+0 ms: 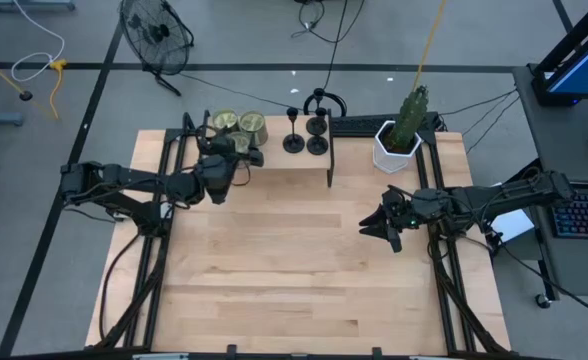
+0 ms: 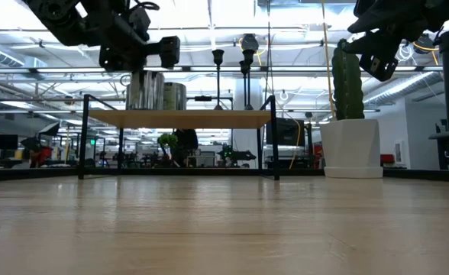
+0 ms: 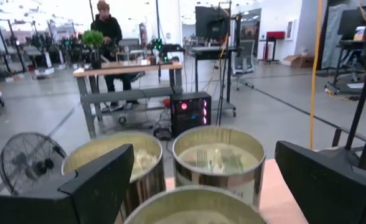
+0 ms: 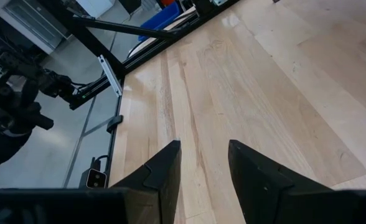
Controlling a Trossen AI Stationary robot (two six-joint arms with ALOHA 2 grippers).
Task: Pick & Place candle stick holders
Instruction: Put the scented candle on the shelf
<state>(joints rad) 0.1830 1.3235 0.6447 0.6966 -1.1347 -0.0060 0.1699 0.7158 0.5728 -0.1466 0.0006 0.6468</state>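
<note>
Labels unreadable on tins (image 3: pixel 217 163); left gripper (image 3: pixel 201 186) jaws wide, right gripper (image 4: pixel 203 168) jaws narrowly apart.

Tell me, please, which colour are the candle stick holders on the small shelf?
The candle stick holders are black, seen best in the high view.

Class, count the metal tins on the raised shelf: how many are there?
3, clustered at the shelf's left end under the left gripper: tin one, tin two, tin three.

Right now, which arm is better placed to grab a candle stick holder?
Left, probably. The left pincer hangs open at the shelf by the tins; the right pincer hovers over bare table.
</note>
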